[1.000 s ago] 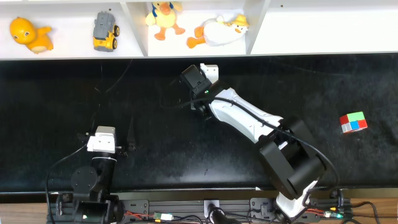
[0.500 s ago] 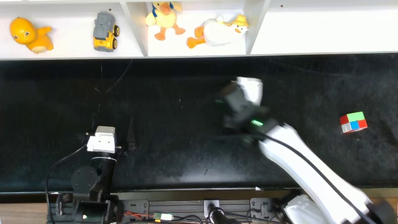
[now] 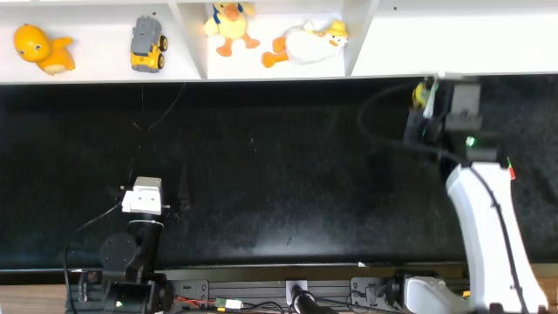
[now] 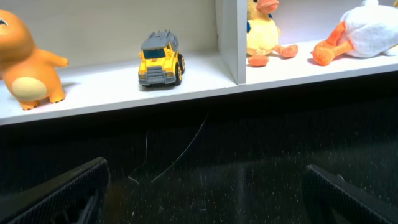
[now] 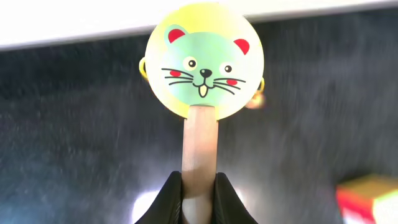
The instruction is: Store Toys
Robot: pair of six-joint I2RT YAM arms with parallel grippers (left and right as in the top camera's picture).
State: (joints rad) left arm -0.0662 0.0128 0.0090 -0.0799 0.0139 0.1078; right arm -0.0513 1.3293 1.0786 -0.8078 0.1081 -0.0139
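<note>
Shelf (image 4: 106,88) carrying orange figure (image 4: 28,62) and yellow truck (image 4: 160,59), yellow duck (image 4: 264,31) and white duck (image 4: 367,37) sitting past divider (image 4: 230,37), left pincer (image 4: 205,190) gaping over black surface (image 4: 249,143).

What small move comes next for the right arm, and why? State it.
Probably ease forward over the lip of the shelf: the right gripper is shut on the handle of the cat-face rattle, which hangs close to that white edge.
</note>
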